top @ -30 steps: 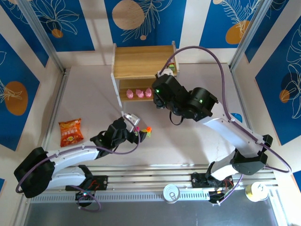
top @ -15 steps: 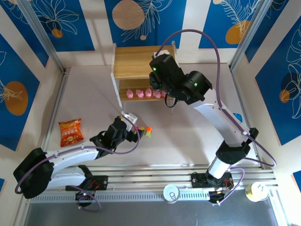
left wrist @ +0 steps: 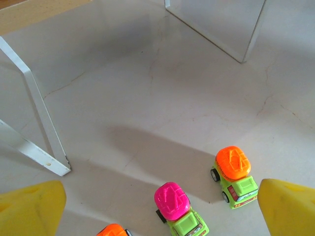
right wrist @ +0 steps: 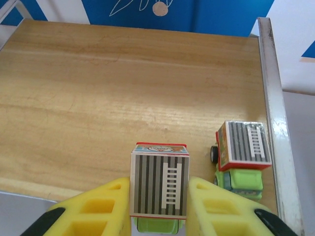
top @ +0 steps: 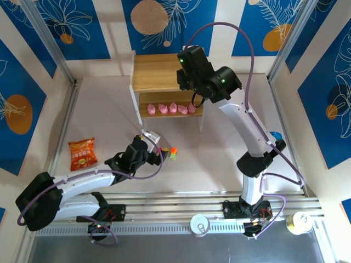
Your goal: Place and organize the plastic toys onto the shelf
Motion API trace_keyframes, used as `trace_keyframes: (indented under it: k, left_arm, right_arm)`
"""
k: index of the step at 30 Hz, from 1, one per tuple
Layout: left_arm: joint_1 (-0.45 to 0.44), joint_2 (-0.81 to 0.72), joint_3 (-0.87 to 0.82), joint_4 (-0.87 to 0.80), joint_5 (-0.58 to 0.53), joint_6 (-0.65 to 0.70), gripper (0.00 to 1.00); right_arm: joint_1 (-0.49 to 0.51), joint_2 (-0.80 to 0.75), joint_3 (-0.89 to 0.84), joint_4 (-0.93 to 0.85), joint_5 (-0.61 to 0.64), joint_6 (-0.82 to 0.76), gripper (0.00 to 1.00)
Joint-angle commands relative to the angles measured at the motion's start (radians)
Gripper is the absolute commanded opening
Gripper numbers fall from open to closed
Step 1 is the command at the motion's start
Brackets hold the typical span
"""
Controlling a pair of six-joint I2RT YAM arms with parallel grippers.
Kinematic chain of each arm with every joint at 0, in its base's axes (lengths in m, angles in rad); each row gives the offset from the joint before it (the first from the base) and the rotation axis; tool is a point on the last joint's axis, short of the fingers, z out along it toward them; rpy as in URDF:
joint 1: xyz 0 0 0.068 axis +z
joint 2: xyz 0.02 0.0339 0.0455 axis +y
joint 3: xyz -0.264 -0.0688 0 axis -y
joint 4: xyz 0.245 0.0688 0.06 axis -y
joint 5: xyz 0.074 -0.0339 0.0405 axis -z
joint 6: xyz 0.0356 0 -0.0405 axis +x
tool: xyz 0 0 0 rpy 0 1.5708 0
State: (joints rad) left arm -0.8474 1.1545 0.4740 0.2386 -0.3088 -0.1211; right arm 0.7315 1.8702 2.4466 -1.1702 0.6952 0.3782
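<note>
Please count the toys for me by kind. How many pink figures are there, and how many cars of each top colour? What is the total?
pink figures: 5
orange-top cars: 2
magenta-top car: 1
grey-top cars: 2
Total: 10 toys

An orange-topped car is cut off by the left wrist view's bottom edge. The right fingers cover both lower sides of the striped-top car.
</note>
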Motion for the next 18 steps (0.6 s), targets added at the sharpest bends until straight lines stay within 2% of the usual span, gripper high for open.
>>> trace_keyframes:
  k: [1, 18]
  left_arm:
    - [-0.008, -0.009, 0.030, -0.018, -0.013, 0.003, 1.00]
    - [-0.007, 0.004, 0.035, -0.013, 0.002, 0.002, 1.00]
  right_arm:
    - [-0.021, 0.027, 0.046, -0.038, -0.040, -0.013, 0.27]
    - [-0.058, 0.083, 0.093, -0.052, -0.062, -0.028, 0.28]
